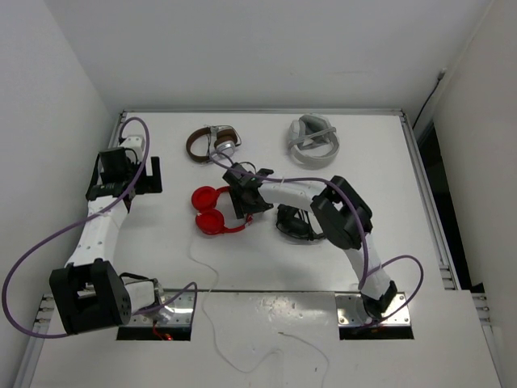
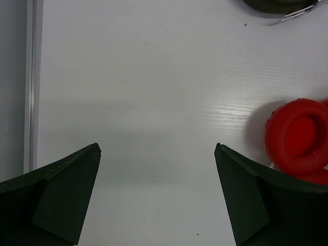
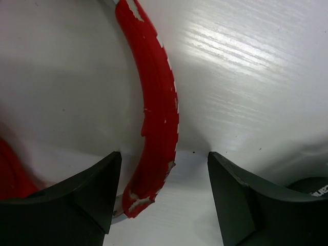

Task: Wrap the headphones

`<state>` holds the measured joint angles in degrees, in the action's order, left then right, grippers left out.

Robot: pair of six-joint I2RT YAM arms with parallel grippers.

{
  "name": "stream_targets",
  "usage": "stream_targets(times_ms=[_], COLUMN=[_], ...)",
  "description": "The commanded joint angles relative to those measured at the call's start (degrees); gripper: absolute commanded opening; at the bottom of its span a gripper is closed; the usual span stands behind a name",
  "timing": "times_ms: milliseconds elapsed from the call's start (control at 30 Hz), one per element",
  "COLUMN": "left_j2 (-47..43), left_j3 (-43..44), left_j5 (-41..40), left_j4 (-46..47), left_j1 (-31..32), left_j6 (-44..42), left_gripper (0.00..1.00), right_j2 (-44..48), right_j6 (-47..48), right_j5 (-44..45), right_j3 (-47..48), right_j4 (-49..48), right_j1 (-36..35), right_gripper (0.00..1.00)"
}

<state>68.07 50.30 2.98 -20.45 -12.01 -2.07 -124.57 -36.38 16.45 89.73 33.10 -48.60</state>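
The red headphones [image 1: 212, 212] lie at the table's middle, ear cups to the left, with a thin white cable [image 1: 212, 319] trailing toward the near edge. My right gripper [image 1: 244, 202] hovers over the headband [image 3: 156, 110], jaws open on either side of it and not closed on it; the band's red coating is chipped. My left gripper [image 1: 152, 174] is open and empty over bare table to the left of the headphones; one red ear cup [image 2: 297, 134] shows at the right of the left wrist view.
Brown-and-silver headphones [image 1: 212, 144] lie at the back centre, white-grey headphones [image 1: 313, 139] at the back right. Black headphones [image 1: 292, 222] lie under my right arm. White walls enclose the table on the left, back and right.
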Motion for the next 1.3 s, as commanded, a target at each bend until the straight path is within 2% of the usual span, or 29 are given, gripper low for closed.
stream_targets(times_ms=[0,200,300,433,467,533,667,733,933,967,1100,1267], left_j2=[0.30,1.44,1.45,1.98,1.98,1.98,1.98,1.45,-4.96,-6.53,-9.35,-15.41], left_j3=[-0.29,-0.82,-0.82,-0.82,-0.82,-0.82,-0.82,-1.43,-3.11,-3.63,-4.86,-9.43], left_j5=[-0.70,-0.70,-0.70,-1.93,-1.93,-1.93,-1.93,-1.06,14.05,17.20,20.56,27.76], left_j4=[1.99,2.52,2.52,3.04,3.04,3.04,3.04,3.04,3.04,3.04,3.04,3.04], left_j1=[-0.65,-0.65,-0.65,-1.17,-1.17,-1.17,-1.17,-1.87,-3.19,-3.19,-3.19,-3.19], left_j6=[0.57,1.10,1.10,1.10,1.10,1.10,0.57,-1.00,-7.16,-7.86,-7.34,-8.66], left_gripper=[1.00,1.00,1.00,1.00,1.00,1.00,1.00,1.00,1.00,1.00,1.00,1.00], right_j2=[-1.19,-3.48,-5.23,-6.38,-6.99,-7.53,-8.05,-6.83,3.71,5.46,14.25,18.22], right_j6=[-2.47,-3.08,-3.08,-3.08,-3.08,-3.08,-2.55,-1.94,3.77,4.82,6.14,4.92], right_j5=[-0.19,-1.95,-2.64,-2.65,-2.65,-2.12,-0.20,0.34,3.58,4.20,5.44,4.12], right_j3=[2.46,4.13,5.72,5.72,5.72,6.24,6.24,5.63,4.49,4.49,3.96,3.25], right_j4=[1.18,-0.24,-0.23,0.30,0.30,0.30,0.82,0.82,-0.75,-1.37,-1.90,-1.90], right_j1=[0.61,2.02,2.02,2.02,2.02,2.02,1.49,0.88,1.40,2.18,6.57,12.54], right_gripper=[0.68,0.67,0.61,0.48,0.40,0.32,0.00,0.00,0.00,0.00,0.00,0.00])
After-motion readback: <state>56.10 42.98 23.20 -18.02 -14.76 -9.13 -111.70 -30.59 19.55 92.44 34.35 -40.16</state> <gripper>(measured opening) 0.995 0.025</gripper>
